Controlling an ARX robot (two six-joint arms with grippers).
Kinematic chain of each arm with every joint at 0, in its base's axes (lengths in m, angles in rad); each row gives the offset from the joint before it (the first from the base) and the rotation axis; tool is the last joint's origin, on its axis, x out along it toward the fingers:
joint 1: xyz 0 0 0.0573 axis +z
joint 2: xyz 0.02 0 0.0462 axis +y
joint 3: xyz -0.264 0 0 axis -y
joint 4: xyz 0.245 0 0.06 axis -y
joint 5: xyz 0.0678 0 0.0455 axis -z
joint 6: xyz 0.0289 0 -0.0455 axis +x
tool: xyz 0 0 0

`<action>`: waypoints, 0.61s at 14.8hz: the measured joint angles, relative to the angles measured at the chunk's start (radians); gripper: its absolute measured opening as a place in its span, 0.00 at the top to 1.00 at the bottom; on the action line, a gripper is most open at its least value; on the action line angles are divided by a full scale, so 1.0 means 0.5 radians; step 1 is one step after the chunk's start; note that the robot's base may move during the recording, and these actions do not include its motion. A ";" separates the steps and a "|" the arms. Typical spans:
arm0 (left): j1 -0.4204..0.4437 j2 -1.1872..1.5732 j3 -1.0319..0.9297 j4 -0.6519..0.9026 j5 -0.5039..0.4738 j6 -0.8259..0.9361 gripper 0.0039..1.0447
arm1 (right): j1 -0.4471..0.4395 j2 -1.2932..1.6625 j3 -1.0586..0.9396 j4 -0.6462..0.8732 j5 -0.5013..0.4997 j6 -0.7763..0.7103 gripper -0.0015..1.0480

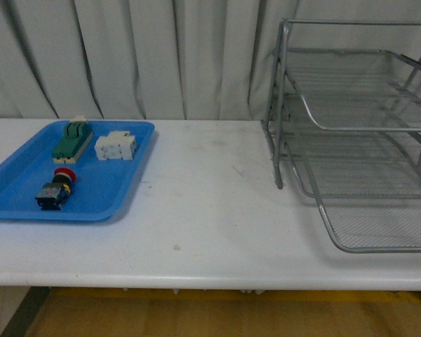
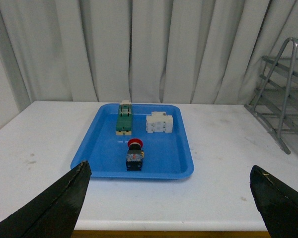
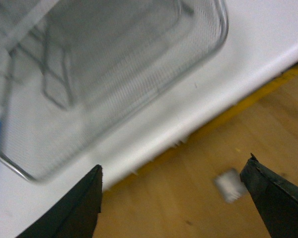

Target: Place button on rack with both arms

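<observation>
Between the black left fingers (image 2: pixel 57 204), the button (image 2: pixel 134 154) is red-capped and black-bodied (bluish label) on a plain blue tray (image 2: pixel 169 154). Past the black right fingers (image 3: pixel 77 208), the rack (image 3: pixel 129 64) is silver mesh.

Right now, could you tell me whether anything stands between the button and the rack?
Nothing visible does: the button lies in the blue tray, and bare white table runs to the rack.

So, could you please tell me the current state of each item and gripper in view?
button: lying on its side in the blue tray, not gripped.
rack: upright on the table, tiers empty.
left gripper: open, empty.
right gripper: open, empty.
</observation>
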 joint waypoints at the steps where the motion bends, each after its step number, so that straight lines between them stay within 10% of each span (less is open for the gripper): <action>1: -0.004 0.000 0.000 0.006 -0.001 0.000 0.06 | 0.006 0.340 -0.031 0.194 -0.102 -0.402 0.25; 5: 0.001 0.000 0.000 0.002 0.001 0.001 0.06 | 0.230 -0.435 -0.047 0.310 0.030 -1.161 0.70; 9: 0.000 0.000 0.000 0.002 0.000 0.000 0.06 | 0.226 -1.448 -0.047 -0.442 0.056 -1.240 0.98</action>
